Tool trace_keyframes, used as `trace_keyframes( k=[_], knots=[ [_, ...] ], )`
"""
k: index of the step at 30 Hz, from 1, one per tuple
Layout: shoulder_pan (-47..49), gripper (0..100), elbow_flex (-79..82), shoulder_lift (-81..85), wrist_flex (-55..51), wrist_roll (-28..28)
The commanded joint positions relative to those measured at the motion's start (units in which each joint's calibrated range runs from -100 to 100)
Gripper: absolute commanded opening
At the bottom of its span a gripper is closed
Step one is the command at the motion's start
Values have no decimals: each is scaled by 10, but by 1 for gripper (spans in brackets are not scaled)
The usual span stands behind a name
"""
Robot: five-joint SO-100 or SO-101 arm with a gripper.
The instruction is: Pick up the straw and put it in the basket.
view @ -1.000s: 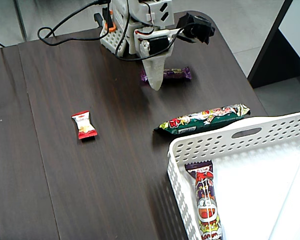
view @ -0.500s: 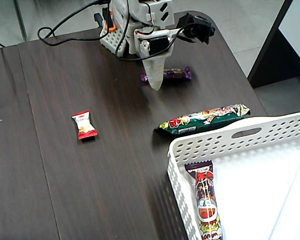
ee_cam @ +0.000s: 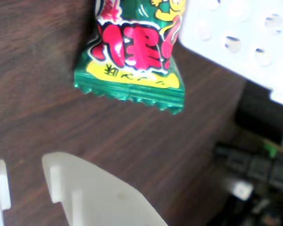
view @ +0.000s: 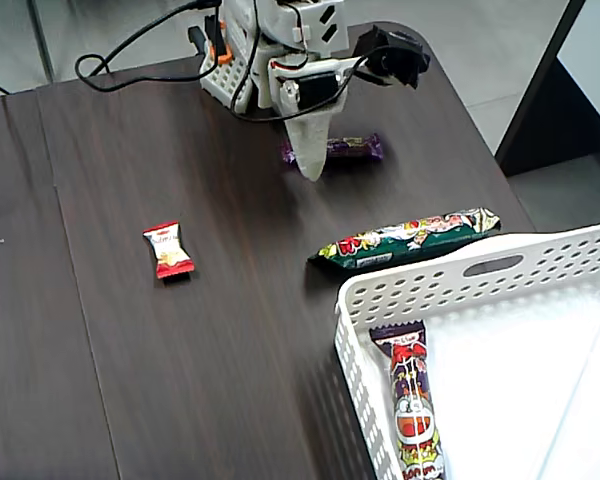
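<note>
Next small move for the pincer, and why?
Probably swing toward the green snack bar and descend over its middle. It lies flat on the table just outside the white basket, untouched, while the pincer hangs near the purple wrapper holding nothing. The wrist view already shows the green bar's end.

Green snack wrapper [ee_cam: 132, 56] on dark wooden table [ee_cam: 37, 132], white perforated basket [ee_cam: 240, 42] just beside, pale claw finger [ee_cam: 94, 197] below

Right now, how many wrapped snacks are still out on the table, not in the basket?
3: the purple snack beside the gripper, the small red candy at left, and the long green snack just outside the basket. A fourth lies inside the basket.
</note>
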State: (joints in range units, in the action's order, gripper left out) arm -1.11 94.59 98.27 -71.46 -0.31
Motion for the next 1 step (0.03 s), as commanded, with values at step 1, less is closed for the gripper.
trace_keyframes(
  k=[1],
  knots=[
    [-6,6,-8,6,9,2]
  ],
)
